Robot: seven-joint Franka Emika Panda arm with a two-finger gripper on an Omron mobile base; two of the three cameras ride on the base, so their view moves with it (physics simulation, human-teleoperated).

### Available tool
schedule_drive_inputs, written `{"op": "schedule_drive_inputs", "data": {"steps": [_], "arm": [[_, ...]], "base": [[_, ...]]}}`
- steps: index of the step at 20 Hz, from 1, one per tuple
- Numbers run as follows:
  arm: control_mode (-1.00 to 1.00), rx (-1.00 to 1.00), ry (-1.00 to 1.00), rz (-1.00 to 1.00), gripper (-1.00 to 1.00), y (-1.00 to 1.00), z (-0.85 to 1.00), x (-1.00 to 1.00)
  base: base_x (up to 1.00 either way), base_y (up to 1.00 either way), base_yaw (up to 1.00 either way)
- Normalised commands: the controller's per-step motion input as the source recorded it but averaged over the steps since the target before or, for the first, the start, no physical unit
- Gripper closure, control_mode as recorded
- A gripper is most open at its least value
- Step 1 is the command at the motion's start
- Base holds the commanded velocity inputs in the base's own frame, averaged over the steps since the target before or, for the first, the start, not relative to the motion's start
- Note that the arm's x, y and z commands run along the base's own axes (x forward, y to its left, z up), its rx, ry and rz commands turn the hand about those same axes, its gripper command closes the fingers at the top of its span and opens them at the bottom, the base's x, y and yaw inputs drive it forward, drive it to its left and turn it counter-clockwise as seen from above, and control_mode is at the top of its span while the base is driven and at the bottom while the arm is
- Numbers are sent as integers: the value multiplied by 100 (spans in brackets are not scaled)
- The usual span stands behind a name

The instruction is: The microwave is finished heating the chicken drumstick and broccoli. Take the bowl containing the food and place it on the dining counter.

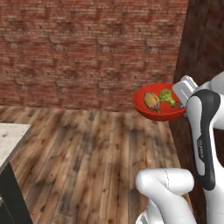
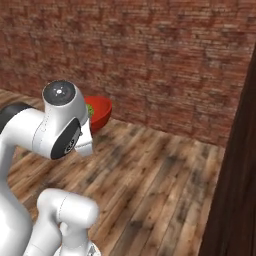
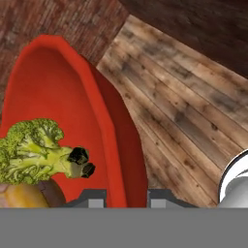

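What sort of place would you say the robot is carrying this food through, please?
Probably a room in a home, perhaps by a kitchen: a red brick wall, a wood plank floor, and a pale stone-topped counter's corner. The gripper holds the bowl of broccoli and chicken drumstick.

2 base views look from behind arm at brick wall; hand view sits close on bowl.

I see open wooden floor from nine to twelve o'clock, brick wall beyond, dark panel blocking three o'clock.
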Motion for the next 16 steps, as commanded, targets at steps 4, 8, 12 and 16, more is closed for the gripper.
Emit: {"op": "schedule_drive_inputs", "data": {"steps": [4, 8, 12, 16], "arm": [[100, 0, 0, 0, 100, 0, 0, 0], [100, 0, 0, 0, 100, 0, 0, 0], [100, 0, 0, 0, 100, 0, 0, 0], [100, 0, 0, 0, 100, 0, 0, 0]], "base": [[100, -8, 43], [100, -15, 62], [96, -1, 77], [84, 0, 78]]}}
